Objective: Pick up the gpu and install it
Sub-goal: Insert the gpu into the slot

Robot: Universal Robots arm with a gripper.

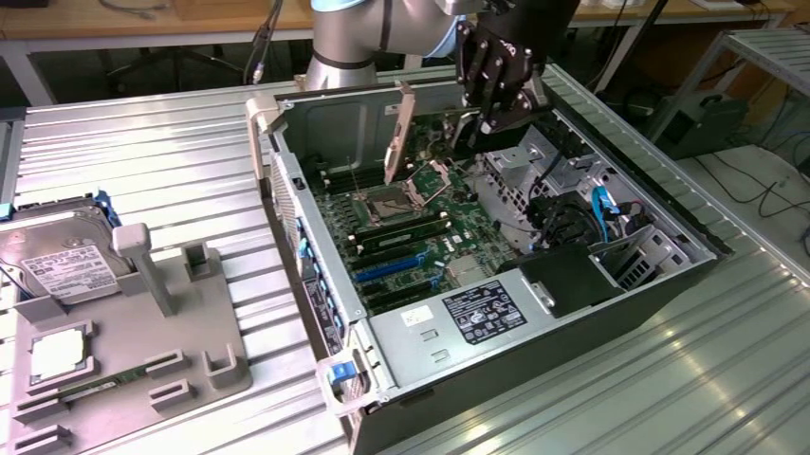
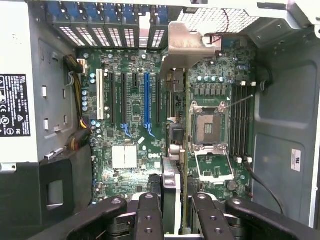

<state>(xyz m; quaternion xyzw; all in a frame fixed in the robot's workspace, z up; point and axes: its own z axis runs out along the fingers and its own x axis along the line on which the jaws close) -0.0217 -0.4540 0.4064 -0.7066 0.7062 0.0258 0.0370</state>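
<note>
Now we are seeing the pincer clamping narrowly on the gpu, holding it edge-on above the motherboard, inside the open computer case on the surface.

- We see the gripper over the open computer case, with the gpu upright beside it.
- A hard drive sits at the exterior view's left.

your arm is a silver-grey metal tube with a pale blue band at the joint; your gripper is all black, its jointed fingers studded with round screw heads.
</note>
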